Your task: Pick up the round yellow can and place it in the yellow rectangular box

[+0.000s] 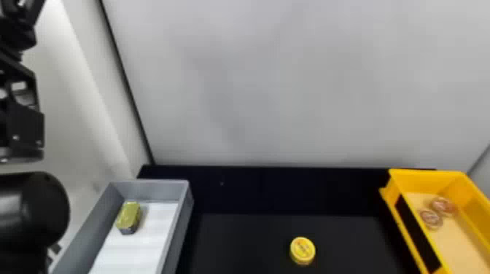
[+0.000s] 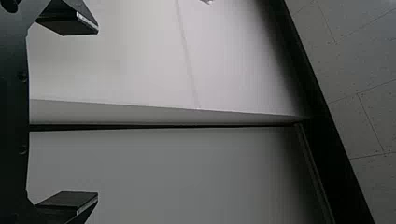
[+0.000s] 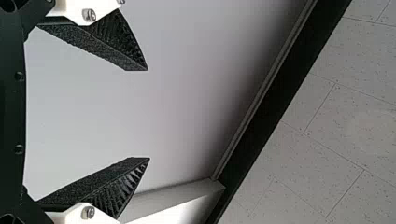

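Head view: the round yellow can (image 1: 302, 250) sits lid up on the black tabletop (image 1: 248, 238), toward five o'clock from the middle of the scene. From the can, the yellow rectangular box (image 1: 404, 215) lies between two and three o'clock, well apart from it. Inside that box, near its far end, rest two small round reddish items: one (image 1: 443, 206), and another (image 1: 431, 218) just beside it, between its seven and eight o'clock.

The gray rectangular bin (image 1: 179, 222) is at about nine o'clock from the can, also well apart, with a white liner (image 1: 153, 233) on its floor. A small tin (image 1: 128, 217) with a greenish-gold top and a dark side lies in the bin, near its left wall and toward its far end.

The left arm (image 1: 25, 131) runs up the scene's edge between nine and ten o'clock, with part of the left gripper (image 1: 20, 32) around ten. In the left wrist view, the left gripper's (image 2: 98, 113) two black fingers stand wide apart. In the right wrist view, the right gripper's (image 3: 148, 114) dark, ribbed fingers are also spread, with a clear gap between their tips.
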Robot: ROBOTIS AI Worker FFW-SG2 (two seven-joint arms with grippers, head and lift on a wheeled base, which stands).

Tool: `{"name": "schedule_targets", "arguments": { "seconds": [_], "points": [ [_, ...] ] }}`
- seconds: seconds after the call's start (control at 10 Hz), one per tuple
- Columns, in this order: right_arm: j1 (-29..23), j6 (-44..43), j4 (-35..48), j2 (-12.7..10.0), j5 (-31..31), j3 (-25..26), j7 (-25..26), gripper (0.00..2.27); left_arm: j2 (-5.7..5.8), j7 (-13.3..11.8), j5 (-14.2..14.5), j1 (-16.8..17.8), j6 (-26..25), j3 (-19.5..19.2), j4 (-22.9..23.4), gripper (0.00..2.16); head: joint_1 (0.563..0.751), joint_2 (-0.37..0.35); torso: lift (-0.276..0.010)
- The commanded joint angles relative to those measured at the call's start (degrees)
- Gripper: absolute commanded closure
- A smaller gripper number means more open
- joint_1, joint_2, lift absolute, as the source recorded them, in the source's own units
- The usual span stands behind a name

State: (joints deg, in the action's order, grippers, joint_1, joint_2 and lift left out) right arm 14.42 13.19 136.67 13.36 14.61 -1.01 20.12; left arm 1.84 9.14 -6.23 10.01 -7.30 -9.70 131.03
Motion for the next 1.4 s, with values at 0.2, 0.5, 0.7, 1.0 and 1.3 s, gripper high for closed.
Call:
{"name": "schedule_targets", "arguments": {
  "seconds": [0.2, 0.5, 0.7, 1.0, 1.3],
  "points": [
    [0.1, 0.1, 0.0, 0.1, 0.0, 0.0, -0.2, 0.10, -0.08, 0.0, 0.2, -0.1, 0.0, 0.0, 0.0, 0.04, 0.636, 0.031, -0.001],
    [0.9, 7.5, 0.0, 0.0, -4.1, 0.2, 0.1, 0.10, -0.17, 0.0, 0.2, -0.1, -0.1, 0.0, 0.0, 0.04, 0.636, 0.031, -0.001],
    [13.0, 47.5, 0.1, -1.4, -20.2, 4.5, -6.0, 0.11, 0.09, -0.3, 0.2, -0.7, -0.8, -1.3, 1.1, 0.04, 0.636, 0.031, -0.001],
    [13.8, 63.2, -11.3, 1.4, -26.8, 10.3, -20.6, 0.11, -0.17, -0.1, 0.1, 0.0, -1.1, 0.5, 0.2, 0.04, 0.636, 0.031, -0.001],
    [10.1, 60.7, -27.2, 1.4, -31.4, 6.9, -23.6, 0.08, -0.08, -0.3, 0.1, 0.7, -1.5, 1.3, -0.3, 0.04, 0.636, 0.031, -0.001]
  ]
}}
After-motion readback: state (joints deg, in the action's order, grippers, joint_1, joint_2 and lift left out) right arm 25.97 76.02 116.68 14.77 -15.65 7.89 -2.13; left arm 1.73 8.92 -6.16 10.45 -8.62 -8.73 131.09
